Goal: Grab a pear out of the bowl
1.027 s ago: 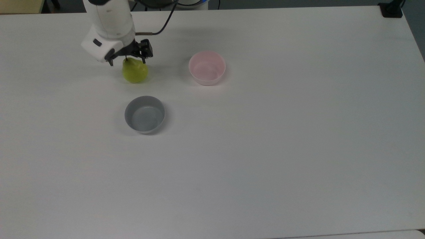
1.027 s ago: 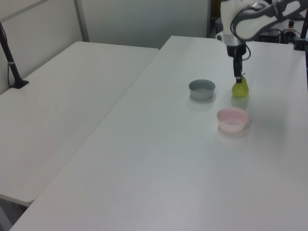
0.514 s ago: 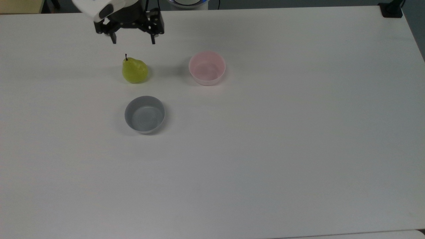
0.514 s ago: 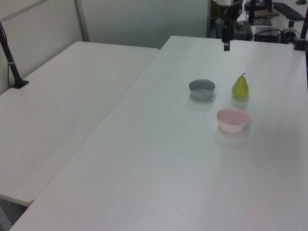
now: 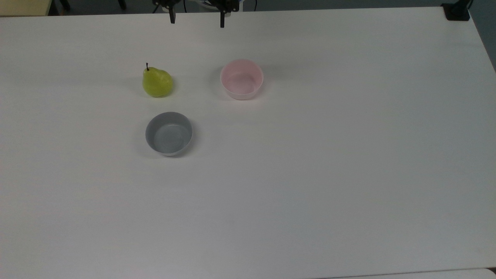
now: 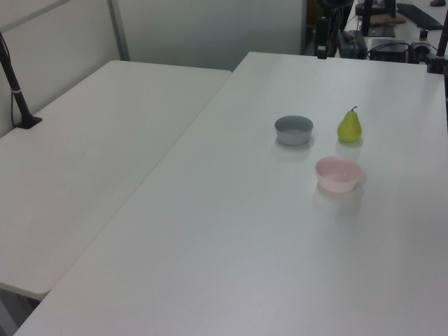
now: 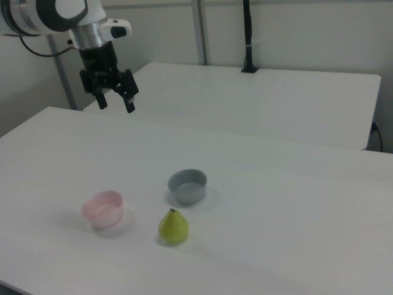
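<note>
Pear [image 5: 157, 82] stands upright on the bare desk [image 5: 310, 174], stem up, resting on its broad base, which is likely why it holds steady with nothing supporting it. It is outside both bowls: the pink bowl [image 5: 241, 79] sits well apart toward the top view's right, and the grey bowl [image 5: 169, 133] lies near it toward the top view's bottom. Both bowls look empty, so the fruit named in the task is out of the pink bowl and set down on the desk surface.

End effector [image 7: 113, 92] hangs high above the desk's far edge in the right view, well apart from the pear, with its 2 fingers spread wide and nothing between them. In the top view the 2 fingertips [image 5: 172, 17] poke in at the upper edge, clear of everything on the desk.

Judging from this layout, the lift out of the bowl looks finished, and the raised, empty end effector suggests a parked pose that keeps the arm clear of the 3 things below.
</note>
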